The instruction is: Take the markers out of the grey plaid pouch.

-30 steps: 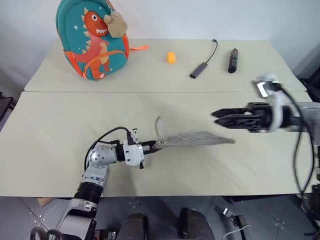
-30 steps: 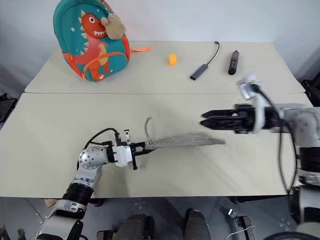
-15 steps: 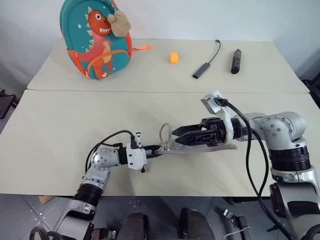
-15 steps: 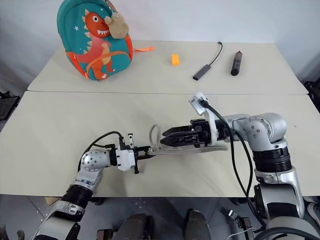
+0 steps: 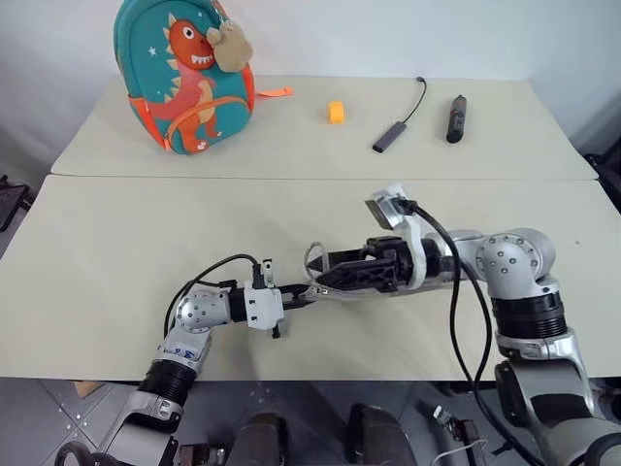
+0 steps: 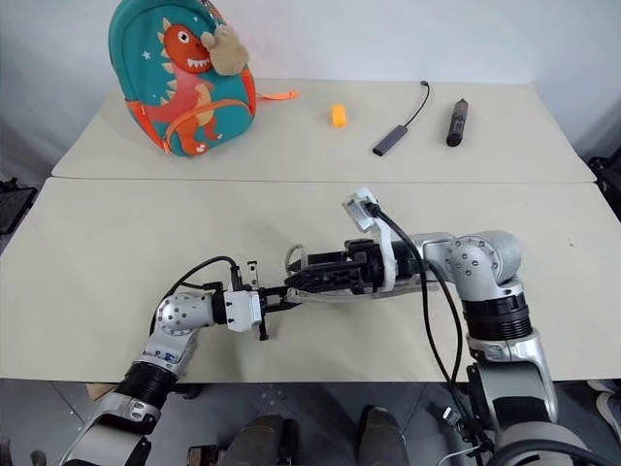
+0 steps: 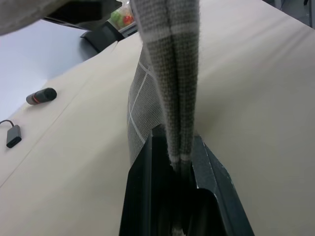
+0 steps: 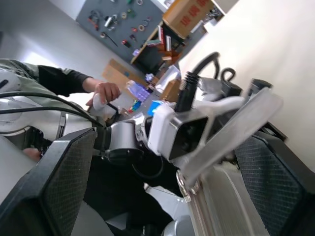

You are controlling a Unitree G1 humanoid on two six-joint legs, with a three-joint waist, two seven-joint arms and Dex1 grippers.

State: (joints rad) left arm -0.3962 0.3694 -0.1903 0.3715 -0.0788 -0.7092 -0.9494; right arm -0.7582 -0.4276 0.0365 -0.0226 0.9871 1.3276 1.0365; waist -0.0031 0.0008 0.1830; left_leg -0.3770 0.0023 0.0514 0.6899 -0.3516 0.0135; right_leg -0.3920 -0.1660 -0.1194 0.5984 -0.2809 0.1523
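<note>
My left gripper is shut on one end of the grey plaid pouch and holds it on edge just over the near table. The pouch's strip runs to the right under my right arm. My right gripper stands open and level, with its fingers on either side of the pouch near the end loop, close to the left gripper. The right wrist view has both wide fingers flanking the pouch's zipper end. Small green and red bits peek beside the pouch's top edge, in a clear bag beyond the table.
On the far table stand a teal dinosaur backpack, a small orange block, a grey stick with a black cord and a dark cylinder. A person's hand shows in the background.
My right arm has swung in from the right and slid leftward along the pouch towards the left gripper, still open. The left gripper has kept its hold in place.
</note>
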